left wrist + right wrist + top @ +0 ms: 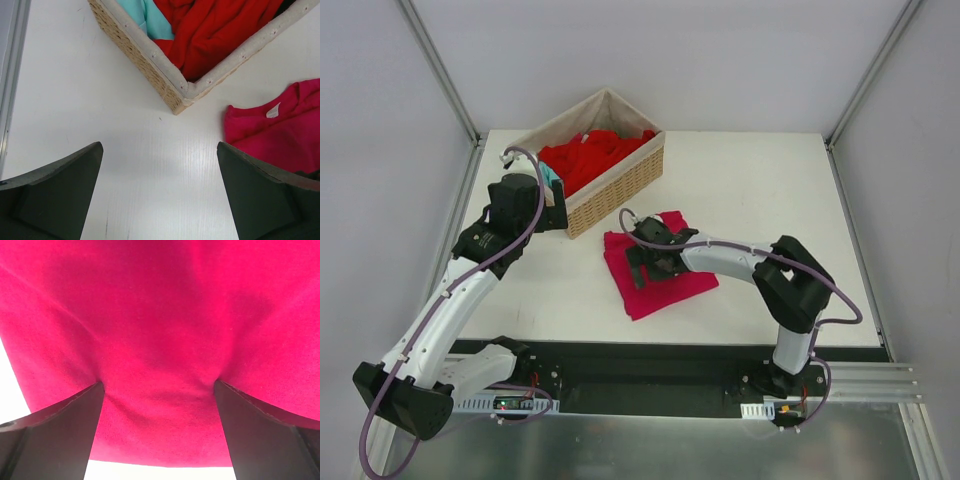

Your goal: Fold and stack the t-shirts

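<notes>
Magenta-pink t-shirt lies folded to a rough square near the middle of the white table, a little toward 6 o'clock, with its white neck label showing at the edge that faces the basket. The right gripper is down on this shirt, its jaws spread wide and both fingertips pressing into the cloth so that small creases run out from each; no fold is pinched between them. At 11 o'clock from the folded shirt stands a wicker basket with a pale lining, and the bright red t-shirt sits crumpled inside it, beside a bit of teal cloth at the basket's 9 o'clock side. The left gripper hangs over bare table just beside the basket's near corner, its jaws wide apart and holding nothing.
</notes>
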Controlling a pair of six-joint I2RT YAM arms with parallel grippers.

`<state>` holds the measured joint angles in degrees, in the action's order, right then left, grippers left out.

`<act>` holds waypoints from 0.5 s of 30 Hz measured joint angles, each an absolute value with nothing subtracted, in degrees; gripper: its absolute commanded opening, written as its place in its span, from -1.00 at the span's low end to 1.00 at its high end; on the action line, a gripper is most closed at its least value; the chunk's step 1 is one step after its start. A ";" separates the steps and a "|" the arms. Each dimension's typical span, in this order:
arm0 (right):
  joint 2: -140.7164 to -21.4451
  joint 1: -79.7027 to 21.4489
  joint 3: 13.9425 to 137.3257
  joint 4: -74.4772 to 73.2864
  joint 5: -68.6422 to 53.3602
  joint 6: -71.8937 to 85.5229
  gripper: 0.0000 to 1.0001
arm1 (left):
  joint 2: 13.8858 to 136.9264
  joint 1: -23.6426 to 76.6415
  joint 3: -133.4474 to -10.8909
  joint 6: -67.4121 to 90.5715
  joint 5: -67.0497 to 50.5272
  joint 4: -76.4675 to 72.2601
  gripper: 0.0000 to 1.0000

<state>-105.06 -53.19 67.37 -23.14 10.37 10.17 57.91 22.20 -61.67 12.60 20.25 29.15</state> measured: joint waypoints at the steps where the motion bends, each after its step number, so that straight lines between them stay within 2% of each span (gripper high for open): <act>1: -105.27 -52.42 67.37 -22.46 9.72 10.52 0.93 | 57.91 22.20 -61.67 12.60 20.29 29.15 0.98; 15: -107.90 -33.06 70.78 -14.87 0.23 14.59 0.93 | 57.91 22.20 -61.67 12.25 23.20 29.15 0.98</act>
